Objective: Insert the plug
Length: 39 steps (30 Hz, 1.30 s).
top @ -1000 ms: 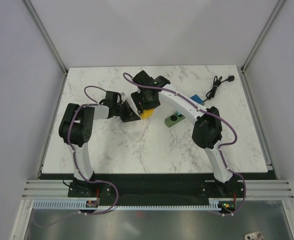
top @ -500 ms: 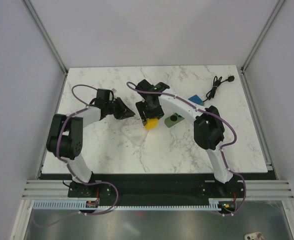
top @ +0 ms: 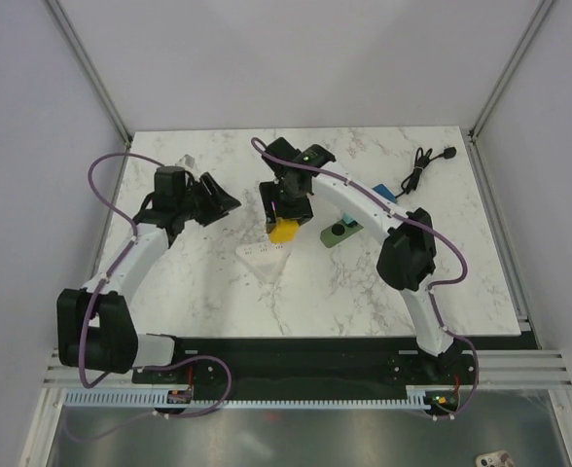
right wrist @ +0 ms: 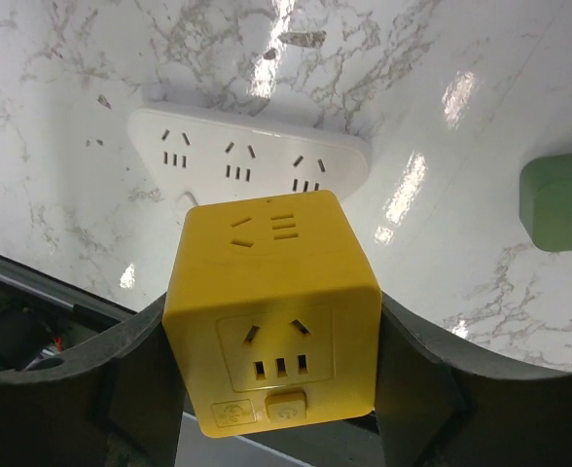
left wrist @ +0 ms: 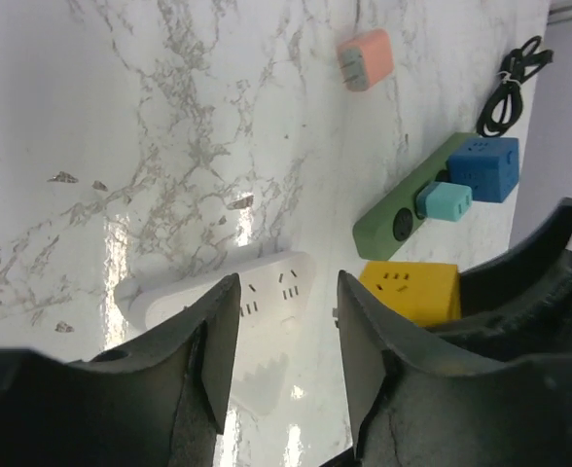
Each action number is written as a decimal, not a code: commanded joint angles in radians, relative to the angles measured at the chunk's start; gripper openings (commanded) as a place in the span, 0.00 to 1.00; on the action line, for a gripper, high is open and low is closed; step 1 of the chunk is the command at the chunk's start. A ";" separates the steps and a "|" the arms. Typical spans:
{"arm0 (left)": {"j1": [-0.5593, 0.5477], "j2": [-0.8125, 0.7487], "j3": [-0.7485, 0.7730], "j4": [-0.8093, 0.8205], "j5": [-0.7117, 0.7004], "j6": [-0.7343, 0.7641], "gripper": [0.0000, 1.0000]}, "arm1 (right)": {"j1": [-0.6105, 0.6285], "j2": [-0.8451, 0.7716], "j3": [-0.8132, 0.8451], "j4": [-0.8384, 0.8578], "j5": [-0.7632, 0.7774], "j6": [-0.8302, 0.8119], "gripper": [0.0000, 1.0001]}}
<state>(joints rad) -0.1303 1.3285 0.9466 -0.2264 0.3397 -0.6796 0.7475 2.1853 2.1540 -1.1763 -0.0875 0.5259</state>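
the left arm has swung out toward the left edge of the bench [top: 218, 292] since half a second ago; its elbow now sits low and wide. the left claw [top: 223, 201] has drawn back from the white power strip [top: 264, 255]. its fingers [left wrist: 213, 336] are spread with nothing between them, and the strip shows through the gap in the left wrist view.

the right claw [top: 283, 226] is still pinching the yellow cube plug [right wrist: 271, 311] by two opposite sides. the cube has backed up a little toward the far side and to the left from where it hung half a second ago. it now sits over the far end of the strip. from the right wrist view the strip's three socket sets lie just beyond the cube. whether the cube touches the strip, i cannot tell.

to the right, apart from the cube, the green strip [left wrist: 408, 209] lies where it was, with a teal plug [left wrist: 444, 201] and a blue cube [left wrist: 485, 167] on it. a pink adapter [left wrist: 366, 60] and a black cable [top: 420, 165] lie farther back.
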 commanded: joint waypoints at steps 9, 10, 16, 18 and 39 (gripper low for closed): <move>0.051 0.281 0.014 0.013 0.119 -0.023 0.25 | -0.002 0.125 0.159 -0.103 -0.006 0.036 0.00; 0.047 0.279 0.003 0.042 0.124 -0.037 0.25 | -0.002 0.126 0.152 -0.103 -0.009 0.033 0.00; 0.003 0.330 -0.022 0.059 0.111 -0.031 0.25 | -0.002 0.142 0.161 -0.109 -0.023 0.022 0.00; -0.006 0.342 -0.031 0.062 0.110 -0.032 0.24 | -0.002 0.152 0.165 -0.118 -0.027 0.022 0.00; -0.092 0.302 -0.065 0.108 0.076 -0.084 0.20 | -0.002 0.220 0.233 -0.144 0.008 -0.006 0.00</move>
<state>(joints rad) -0.2218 1.6596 0.8810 -0.1543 0.4206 -0.7341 0.7467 2.3913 2.3302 -1.3006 -0.0921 0.5167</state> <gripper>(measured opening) 0.207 0.703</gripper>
